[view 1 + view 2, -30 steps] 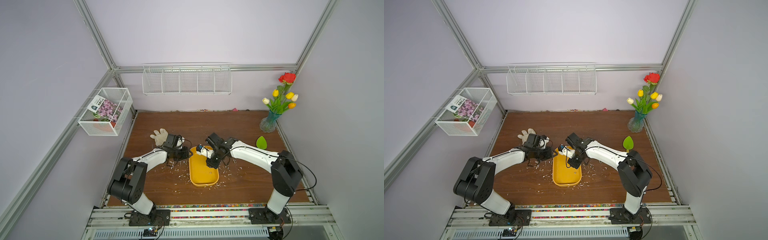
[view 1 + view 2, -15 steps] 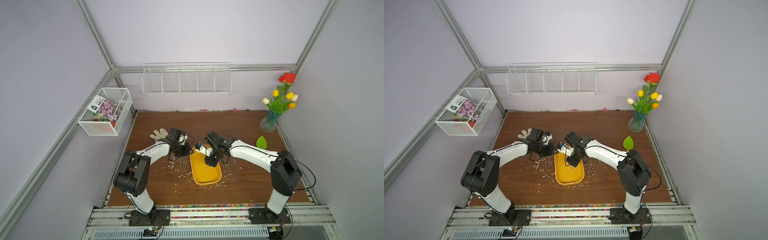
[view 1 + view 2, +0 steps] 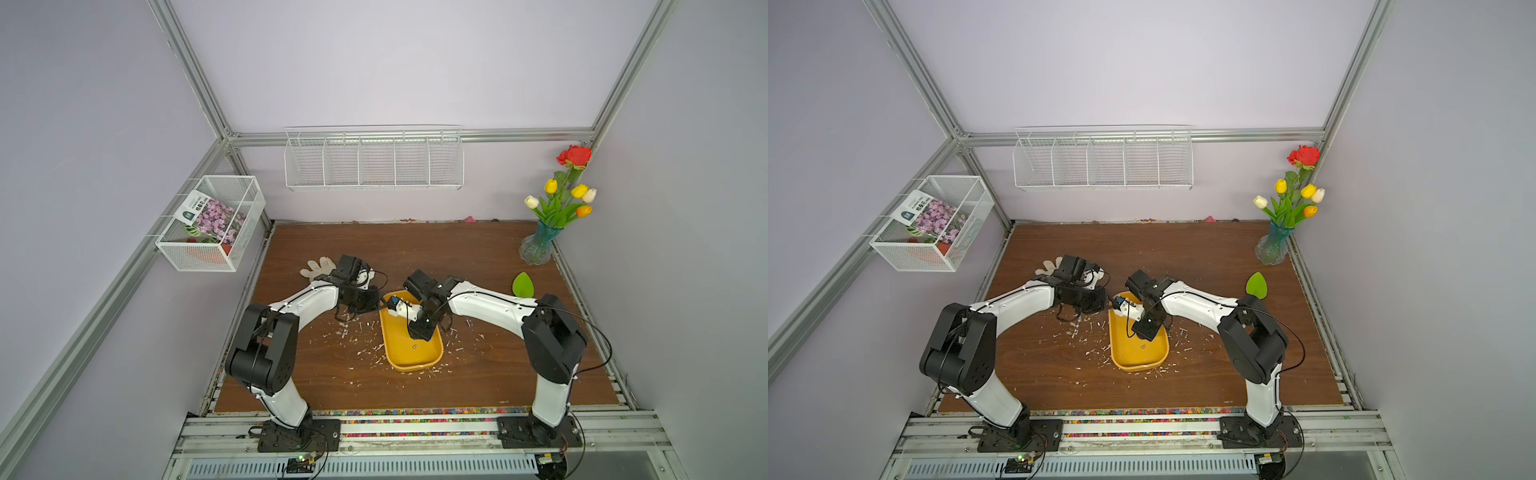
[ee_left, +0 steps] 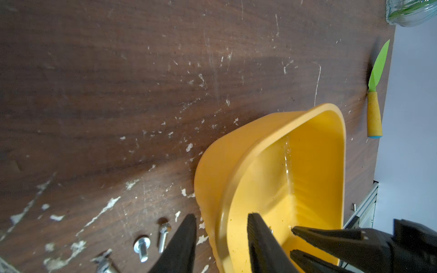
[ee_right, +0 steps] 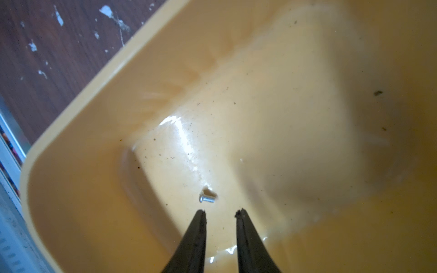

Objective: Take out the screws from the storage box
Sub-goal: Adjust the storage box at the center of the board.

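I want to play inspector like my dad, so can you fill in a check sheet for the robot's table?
Surface: brown table, scuffed and strewn with white flakes.
Job's things: storage box holds one screw; loose screws lie outside beside it.
Clutter: white glove, green trowel.
Grippers: left gripper open, astride the box's wall; right gripper open and empty, just short of the screw inside.
Cables: black cable loops off the right arm, away from the box.
Surroundings: flower vase, wall basket, side basket.
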`<action>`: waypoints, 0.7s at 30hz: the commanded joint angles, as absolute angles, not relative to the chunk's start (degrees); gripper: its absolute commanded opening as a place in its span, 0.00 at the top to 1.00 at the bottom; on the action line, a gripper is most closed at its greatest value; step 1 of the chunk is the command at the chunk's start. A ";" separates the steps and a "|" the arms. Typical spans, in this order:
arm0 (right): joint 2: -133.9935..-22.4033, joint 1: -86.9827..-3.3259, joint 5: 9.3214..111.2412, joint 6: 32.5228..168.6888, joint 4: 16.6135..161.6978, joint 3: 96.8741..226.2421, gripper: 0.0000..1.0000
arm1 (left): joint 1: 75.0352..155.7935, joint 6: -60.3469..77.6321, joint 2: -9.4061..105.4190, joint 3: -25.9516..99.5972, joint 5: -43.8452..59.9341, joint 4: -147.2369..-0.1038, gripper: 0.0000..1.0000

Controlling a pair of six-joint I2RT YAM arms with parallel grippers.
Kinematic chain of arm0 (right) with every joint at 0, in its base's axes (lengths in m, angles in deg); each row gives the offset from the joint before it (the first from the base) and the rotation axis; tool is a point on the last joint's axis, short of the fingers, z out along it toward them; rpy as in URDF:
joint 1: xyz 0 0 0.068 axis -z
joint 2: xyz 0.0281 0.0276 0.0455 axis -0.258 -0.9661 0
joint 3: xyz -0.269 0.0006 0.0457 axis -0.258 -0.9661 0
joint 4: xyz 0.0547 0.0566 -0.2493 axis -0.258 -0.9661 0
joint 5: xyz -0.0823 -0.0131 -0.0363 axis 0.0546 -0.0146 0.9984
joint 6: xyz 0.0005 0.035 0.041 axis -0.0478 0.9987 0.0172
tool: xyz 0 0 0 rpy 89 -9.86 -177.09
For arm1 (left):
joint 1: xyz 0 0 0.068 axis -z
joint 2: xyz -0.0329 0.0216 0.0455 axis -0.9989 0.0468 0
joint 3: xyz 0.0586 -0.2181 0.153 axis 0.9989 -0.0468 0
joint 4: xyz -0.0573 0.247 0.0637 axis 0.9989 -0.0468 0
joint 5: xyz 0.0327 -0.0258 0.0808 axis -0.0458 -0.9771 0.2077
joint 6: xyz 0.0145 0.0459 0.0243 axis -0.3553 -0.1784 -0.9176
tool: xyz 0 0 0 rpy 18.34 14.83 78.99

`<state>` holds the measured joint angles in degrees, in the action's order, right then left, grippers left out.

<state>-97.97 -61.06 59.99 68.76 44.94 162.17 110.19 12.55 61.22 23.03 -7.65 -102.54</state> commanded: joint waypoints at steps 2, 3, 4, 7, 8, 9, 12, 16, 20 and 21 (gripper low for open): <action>-98.33 -61.74 59.18 66.39 42.08 161.55 0.72 | 109.73 12.31 59.85 22.70 -6.65 -102.90 0.59; -98.49 -61.95 59.80 66.01 41.23 161.88 0.73 | 109.73 12.36 59.73 22.70 -6.60 -103.00 0.59; -98.50 -62.14 60.65 65.97 40.79 161.97 0.73 | 109.73 12.51 59.63 22.69 -6.58 -102.99 0.59; -98.38 -62.28 61.33 65.85 40.08 162.09 0.73 | 109.73 12.60 59.26 22.30 -6.39 -102.82 0.59; -98.65 -62.32 61.74 65.87 39.26 162.50 0.73 | 109.64 12.62 59.30 22.25 -6.28 -102.79 0.59; -98.99 -62.47 62.44 66.03 38.25 163.04 0.73 | 109.66 12.57 59.24 22.12 -6.33 -102.82 0.59; -99.54 -63.21 64.43 67.00 37.04 163.15 0.73 | 109.64 12.91 58.90 21.60 -6.47 -102.64 0.59; -100.03 -64.07 67.09 68.78 37.09 162.51 0.72 | 109.64 13.71 58.08 20.26 -6.70 -101.72 0.59; -102.10 -64.30 69.49 68.29 36.98 163.55 0.71 | 109.64 13.73 58.55 20.06 -6.95 -101.50 0.59; -102.65 -64.35 70.39 67.78 36.96 163.98 0.71 | 109.64 13.61 58.91 20.19 -7.03 -101.44 0.59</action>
